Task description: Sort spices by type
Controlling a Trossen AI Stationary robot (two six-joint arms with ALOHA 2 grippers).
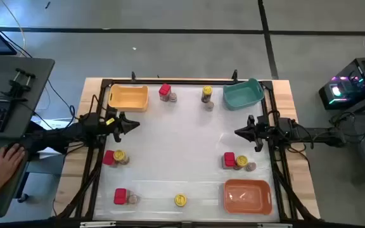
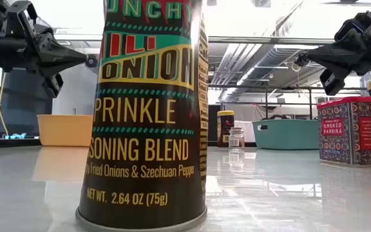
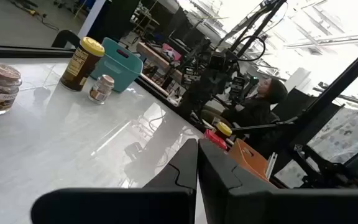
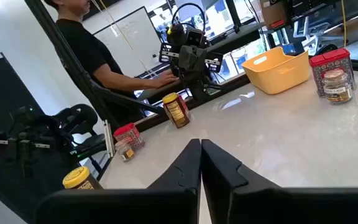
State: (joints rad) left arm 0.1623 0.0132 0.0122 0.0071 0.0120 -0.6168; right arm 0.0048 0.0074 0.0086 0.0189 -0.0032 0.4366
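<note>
- The left gripper [image 1: 134, 124] is held above the left part of the table [image 1: 182, 145], with its fingers [image 3: 185, 171] pressed together and nothing between them.
- The right gripper [image 1: 238, 132] is held above the right part of the table, also closed on nothing.
- The spices are found in small groups around the table: a red box [image 1: 165, 91] with a small jar [image 1: 172, 97] near the yellow tray [image 1: 128, 97]; a yellow-lidded jar [image 1: 206, 94] with a small jar beside the teal tray [image 1: 243, 94].
- A red box, a yellow-lidded jar and a small jar [image 1: 251, 166] stand together just above the orange tray [image 1: 247, 196].
- On the left side a red box [image 1: 109, 157] is seen touching a yellow-lidded jar [image 1: 119, 155].
- At the front edge a red box [image 1: 120, 196] with a small jar and a single yellow-lidded jar [image 1: 180, 200] are placed.
- A person's hand [image 1: 5, 158] is seen at the left border.
</note>
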